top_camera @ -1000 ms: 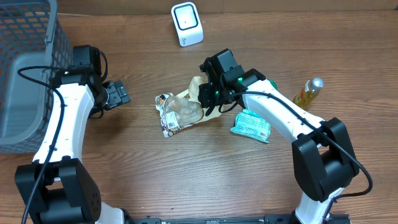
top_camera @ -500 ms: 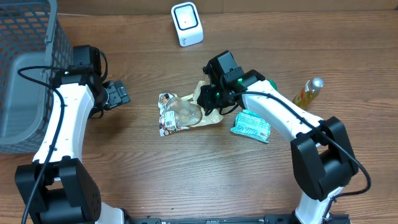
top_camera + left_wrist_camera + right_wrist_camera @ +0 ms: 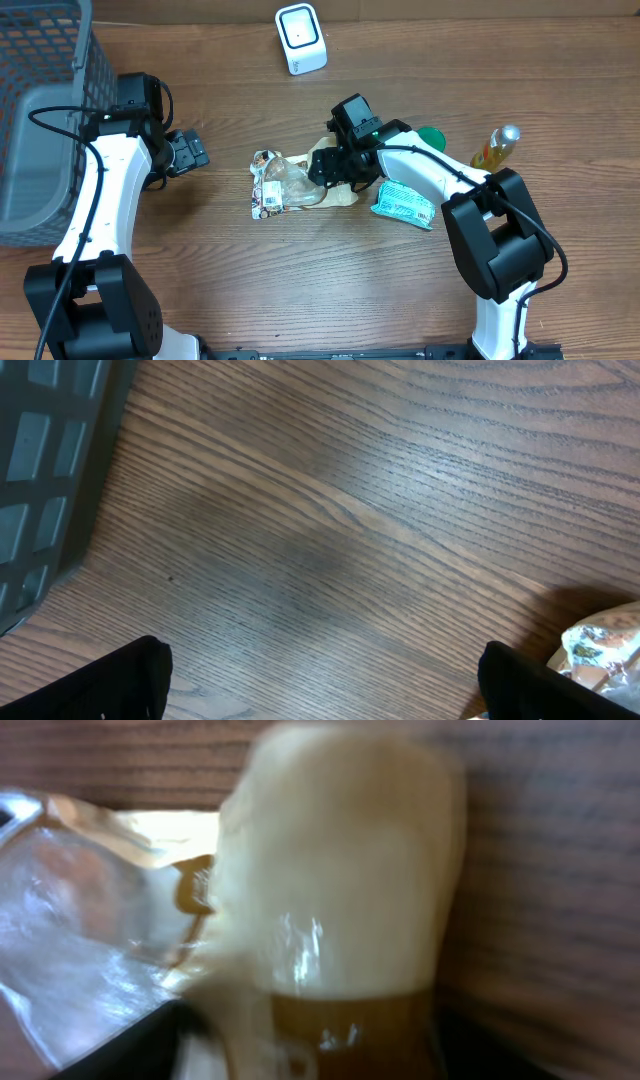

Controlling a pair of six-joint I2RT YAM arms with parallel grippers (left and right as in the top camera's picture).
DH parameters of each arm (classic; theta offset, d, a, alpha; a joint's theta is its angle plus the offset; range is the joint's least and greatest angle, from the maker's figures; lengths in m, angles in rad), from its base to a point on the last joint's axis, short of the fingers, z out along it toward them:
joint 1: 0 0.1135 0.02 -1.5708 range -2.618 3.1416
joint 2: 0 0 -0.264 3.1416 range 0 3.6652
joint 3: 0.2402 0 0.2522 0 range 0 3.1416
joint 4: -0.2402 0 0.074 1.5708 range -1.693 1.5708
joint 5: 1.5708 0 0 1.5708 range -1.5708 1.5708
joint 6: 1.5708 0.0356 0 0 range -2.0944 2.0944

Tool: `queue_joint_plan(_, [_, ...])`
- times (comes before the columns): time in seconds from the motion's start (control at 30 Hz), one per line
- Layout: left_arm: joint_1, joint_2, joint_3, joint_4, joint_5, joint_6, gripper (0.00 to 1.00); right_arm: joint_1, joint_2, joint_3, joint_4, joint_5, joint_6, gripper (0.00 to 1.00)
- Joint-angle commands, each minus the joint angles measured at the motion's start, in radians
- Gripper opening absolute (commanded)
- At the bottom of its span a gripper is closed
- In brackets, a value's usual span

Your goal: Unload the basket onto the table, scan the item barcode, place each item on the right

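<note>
overhead showed the snack bag [image 3: 283,186] lying mid-desk [image 3: 400,285] under the right tool [image 3: 328,168]; its wrist view blurred, grip untellable. left tool [image 3: 192,152] gaped, released, near grey basket [image 3: 40,120].

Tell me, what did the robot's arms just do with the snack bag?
The right pincer moved toward the front of the table, laying the snack bag flatter, and spread its fingers, apparently letting go. The left pincer, scanner, bottle and teal packet stayed put.
</note>
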Motion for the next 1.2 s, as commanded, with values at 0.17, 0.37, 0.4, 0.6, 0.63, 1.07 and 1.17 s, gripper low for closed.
queue_joint_plan(0.17, [0.0,-0.023,0.005,0.0,0.001,0.022,0.99,-0.018,0.017,0.005,-0.012,-0.127,0.027,0.28])
queue_joint_plan(0.37, [0.0,-0.023,0.005,0.0,0.001,0.022,0.99,-0.12,-0.063,0.011,-0.012,-0.391,-0.01,0.04])
queue_joint_plan(0.4, [0.0,-0.023,0.005,0.0,0.001,0.022,0.99,-0.134,-0.076,0.011,-0.013,-0.444,-0.035,0.04])
queue_joint_plan(0.6, [0.0,-0.023,0.005,0.0,0.001,0.022,1.0,-0.194,-0.176,0.011,-0.048,-0.652,-0.143,0.04])
queue_joint_plan(0.63, [0.0,-0.023,0.005,0.0,0.001,0.022,1.0,-0.198,-0.195,0.011,-0.067,-0.653,-0.159,0.04])
queue_joint_plan(1.07, [0.0,-0.023,0.005,0.0,0.001,0.022,1.0,-0.207,-0.427,0.011,-0.322,-0.612,-0.33,0.04])
queue_joint_plan(1.17, [0.0,-0.023,0.005,0.0,0.001,0.022,1.0,-0.207,-0.469,0.011,-0.356,-0.58,-0.33,0.04])
